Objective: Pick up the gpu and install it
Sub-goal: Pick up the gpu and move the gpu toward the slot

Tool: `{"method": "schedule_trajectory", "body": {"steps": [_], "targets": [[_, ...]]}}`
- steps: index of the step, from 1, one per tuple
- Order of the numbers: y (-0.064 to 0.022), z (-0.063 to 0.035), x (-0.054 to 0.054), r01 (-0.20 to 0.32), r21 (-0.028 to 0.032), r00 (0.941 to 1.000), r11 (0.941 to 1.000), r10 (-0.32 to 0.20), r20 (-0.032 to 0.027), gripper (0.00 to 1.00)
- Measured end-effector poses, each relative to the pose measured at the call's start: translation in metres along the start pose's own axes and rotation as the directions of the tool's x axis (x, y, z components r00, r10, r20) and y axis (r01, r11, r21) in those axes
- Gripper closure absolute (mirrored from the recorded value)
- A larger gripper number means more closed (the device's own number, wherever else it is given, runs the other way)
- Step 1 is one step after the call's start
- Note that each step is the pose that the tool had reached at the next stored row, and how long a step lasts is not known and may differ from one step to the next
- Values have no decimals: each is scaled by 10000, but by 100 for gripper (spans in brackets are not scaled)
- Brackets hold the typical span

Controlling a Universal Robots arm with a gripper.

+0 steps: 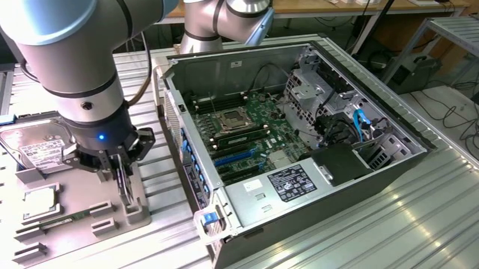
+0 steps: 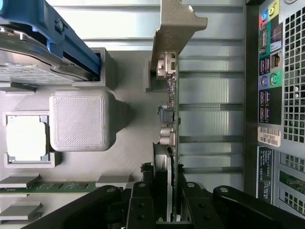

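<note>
The gpu (image 2: 172, 109) stands edge-on in a slot of the grey fixture tray (image 1: 78, 190), a thin board with a silvery metal bracket at its far end. In the exterior view the gpu (image 1: 125, 189) sits just to the left of the open computer case (image 1: 224, 67). My gripper (image 1: 120, 165) points straight down over it. In the wrist view my gripper (image 2: 170, 212) has its black fingers (image 2: 143, 202) pressed against both faces of the card, shut on it. Whether the card has left its slot I cannot tell.
The tray (image 2: 128, 143) also carries a silver hard drive (image 1: 41, 148) in a blue frame, a square processor chip (image 1: 41, 202) and a green memory stick (image 1: 56, 223). The case lies open with the motherboard and its blue slots (image 1: 232, 159) exposed. Its rear ports (image 2: 276, 71) are close by.
</note>
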State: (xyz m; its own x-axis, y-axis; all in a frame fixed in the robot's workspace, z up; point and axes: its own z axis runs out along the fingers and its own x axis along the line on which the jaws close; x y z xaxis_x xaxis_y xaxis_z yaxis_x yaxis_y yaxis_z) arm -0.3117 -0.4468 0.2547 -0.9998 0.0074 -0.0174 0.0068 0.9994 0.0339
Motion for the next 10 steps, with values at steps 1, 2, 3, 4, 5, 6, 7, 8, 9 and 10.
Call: {"method": "schedule_trajectory", "body": {"steps": [1, 2, 3, 4, 5, 6, 7, 8, 9, 10], "targets": [[0, -9, 0, 0, -1, 10000, 10000, 0, 1, 73], [1, -19, 0, 0, 0, 10000, 10000, 0, 0, 73], [1, -28, -1, 0, 1, 10000, 10000, 0, 0, 73], [1, -38, 0, 0, 0, 10000, 10000, 0, 0, 73], [2, -46, -1, 0, 0, 10000, 10000, 0, 0, 73], [2, -54, -1, -1, 0, 10000, 10000, 1, 0, 73], [2, -61, -1, 0, 0, 10000, 10000, 0, 0, 73], [2, -67, -1, 0, 0, 10000, 10000, 0, 1, 73], [3, -80, -1, 0, 0, 10000, 10000, 0, 0, 73], [3, -86, -1, -1, -1, 10000, 10000, 1, 1, 73]]}}
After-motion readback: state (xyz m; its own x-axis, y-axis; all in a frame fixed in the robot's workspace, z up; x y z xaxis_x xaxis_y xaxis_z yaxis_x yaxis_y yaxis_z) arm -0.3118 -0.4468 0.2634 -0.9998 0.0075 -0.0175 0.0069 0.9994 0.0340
